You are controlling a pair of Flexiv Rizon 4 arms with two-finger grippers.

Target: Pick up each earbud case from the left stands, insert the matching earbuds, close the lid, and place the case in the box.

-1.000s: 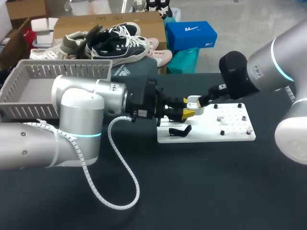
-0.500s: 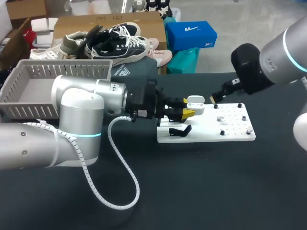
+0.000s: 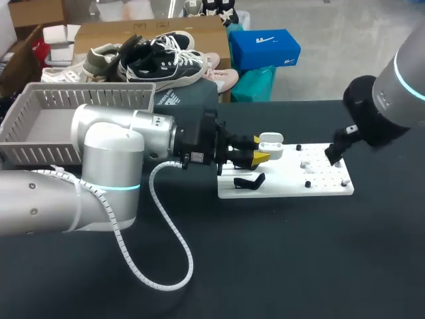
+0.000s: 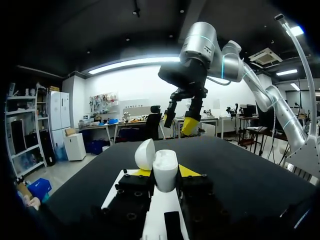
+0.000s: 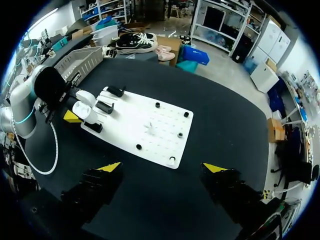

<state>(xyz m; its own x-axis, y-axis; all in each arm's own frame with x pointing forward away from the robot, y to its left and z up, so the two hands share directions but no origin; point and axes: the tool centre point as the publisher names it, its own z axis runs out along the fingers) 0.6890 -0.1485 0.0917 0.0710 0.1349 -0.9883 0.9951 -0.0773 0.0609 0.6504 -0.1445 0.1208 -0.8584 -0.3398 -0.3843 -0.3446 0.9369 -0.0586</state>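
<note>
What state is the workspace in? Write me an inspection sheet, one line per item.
Surface: black table, bearing a white peg board.
Job's things: white earbud case, lid open, held over the board's left edge; black piece lying on the board; grey basket at the table's far left corner.
Clutter: nothing seen.
Pincers: left pincer shut on the case; right pincer open, empty, near the board's right end.
Cables: white coiled cable from the left arm, looping over the table.
Surroundings: nothing seen reaching over the table.
</note>
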